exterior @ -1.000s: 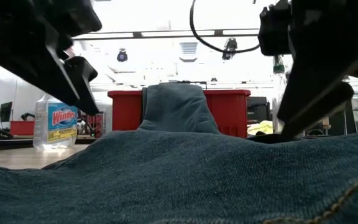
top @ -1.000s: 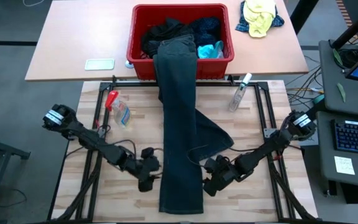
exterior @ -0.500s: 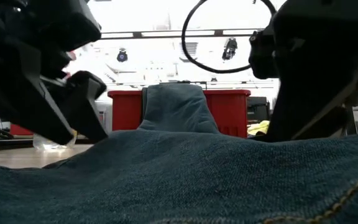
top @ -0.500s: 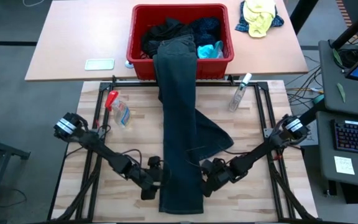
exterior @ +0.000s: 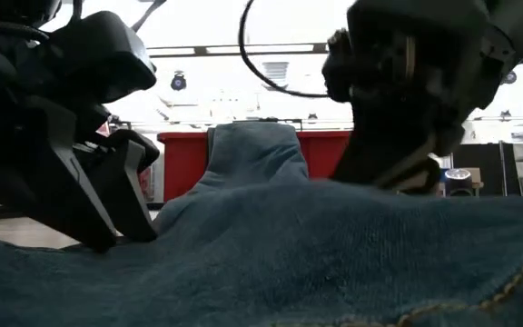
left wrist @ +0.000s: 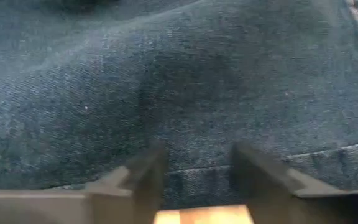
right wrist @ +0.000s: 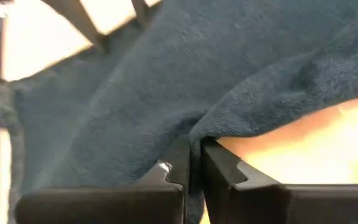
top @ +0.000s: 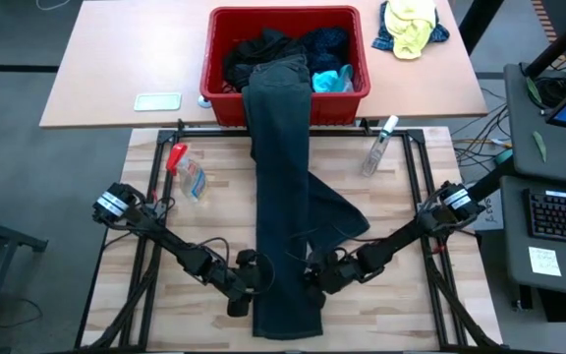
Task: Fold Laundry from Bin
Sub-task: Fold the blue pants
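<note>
Jeans (top: 285,211) trail from the bin (top: 226,106) down the table, unfolded; other laundry (top: 268,47) waits inside. My right gripper (top: 311,278) is pinched on denim. Left gripper (top: 259,278) straddles the opposite edge, fingers (left wrist: 146,175) apart.

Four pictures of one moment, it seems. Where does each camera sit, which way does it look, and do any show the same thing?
High view: above the table, looking straight down; both dark arms, the long dark blue denim jeans trailing from the red plastic bin.
Low view: at tabletop height, looking level across; the arms loom from above.
Left wrist view: on the left arm; the left gripper straddles the leg's side edge.
Right wrist view: on the right arm; the right gripper pinches a denim fold.
Shared: all four show the jeans; high and low both show the bin.
</note>
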`<action>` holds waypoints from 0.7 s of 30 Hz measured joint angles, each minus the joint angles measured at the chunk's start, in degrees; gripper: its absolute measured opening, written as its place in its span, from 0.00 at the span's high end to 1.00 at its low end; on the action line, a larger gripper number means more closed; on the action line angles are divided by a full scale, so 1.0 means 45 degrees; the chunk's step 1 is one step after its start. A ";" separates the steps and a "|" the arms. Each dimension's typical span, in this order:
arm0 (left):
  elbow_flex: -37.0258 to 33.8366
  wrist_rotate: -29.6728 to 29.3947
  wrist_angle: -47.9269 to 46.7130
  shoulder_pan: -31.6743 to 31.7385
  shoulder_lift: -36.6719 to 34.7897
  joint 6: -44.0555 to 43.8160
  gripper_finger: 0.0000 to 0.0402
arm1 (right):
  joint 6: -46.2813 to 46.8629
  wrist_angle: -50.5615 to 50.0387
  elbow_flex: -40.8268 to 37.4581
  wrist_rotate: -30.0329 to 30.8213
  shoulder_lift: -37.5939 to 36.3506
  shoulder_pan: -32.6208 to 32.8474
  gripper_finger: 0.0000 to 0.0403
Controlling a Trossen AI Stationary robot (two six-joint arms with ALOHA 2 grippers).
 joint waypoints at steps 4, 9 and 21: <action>0.0000 0.0031 0.0087 0.0000 -0.0188 0.0617 0.92 | -0.0645 0.0251 0.0000 -0.0060 -0.0070 -0.0148 0.97; 0.0000 -0.0347 -0.1099 0.0000 -0.1458 0.1333 0.96 | -0.0916 -0.1115 0.0000 -0.0188 -0.0887 -0.0541 0.97; 0.0472 0.1018 -0.1738 -0.0269 -0.1997 0.2476 0.74 | -0.1065 -0.1937 0.0000 -0.0033 -0.1394 -0.0676 0.97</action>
